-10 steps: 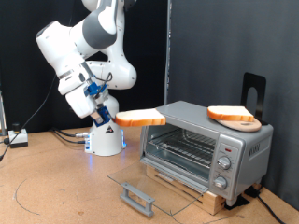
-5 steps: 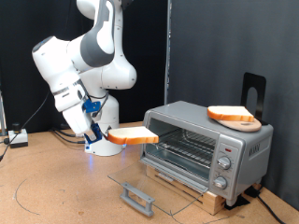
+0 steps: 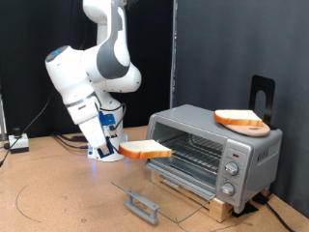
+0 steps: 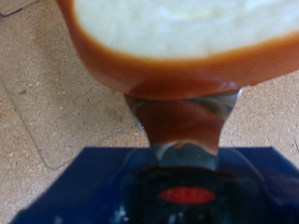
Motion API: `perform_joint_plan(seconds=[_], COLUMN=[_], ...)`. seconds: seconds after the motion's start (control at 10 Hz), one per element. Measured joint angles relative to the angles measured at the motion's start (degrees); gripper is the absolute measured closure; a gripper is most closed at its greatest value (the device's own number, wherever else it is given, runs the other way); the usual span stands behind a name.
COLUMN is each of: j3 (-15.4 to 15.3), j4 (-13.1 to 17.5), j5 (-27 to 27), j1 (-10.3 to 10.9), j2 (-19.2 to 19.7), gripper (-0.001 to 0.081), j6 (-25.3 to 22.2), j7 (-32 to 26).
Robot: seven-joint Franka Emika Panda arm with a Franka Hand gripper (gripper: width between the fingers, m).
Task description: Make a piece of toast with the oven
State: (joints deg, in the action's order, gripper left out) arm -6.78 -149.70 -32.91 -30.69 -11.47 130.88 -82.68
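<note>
The gripper clenches a spatula with the piece of toast level on it, just outside the oven's open door.

silver oven, cream-faced, brown-crusted toast

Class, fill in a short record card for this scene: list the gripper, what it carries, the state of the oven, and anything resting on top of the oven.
Gripper: gripper low in front of the oven, at the exterior view's left of the opening
Held item: piece of toast, held flat, level with the oven opening; the wrist view shows it on a metal spatula, beyond the fingers
Oven: oven with its door folded down, wire rack visible inside, empty
On top of oven: an orange-brown slice-like piece
</note>
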Motion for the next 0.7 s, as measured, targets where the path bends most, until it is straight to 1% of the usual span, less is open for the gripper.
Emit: perform_joint_plan(seconds=[0.3,0.5,0.7], j3=[-2.6,-4.4,-5.6], j4=[-1.5,-3.8,-6.4], j5=[-2.3,-4.1,-6.9], j1=[1.7,3.4,5.4], j2=[-0.1,-1.0,-2.7], gripper=[0.041,0.041,0.041], j6=[2.5,6.2,8.7], j7=[-0.1,-2.1,-4.8])
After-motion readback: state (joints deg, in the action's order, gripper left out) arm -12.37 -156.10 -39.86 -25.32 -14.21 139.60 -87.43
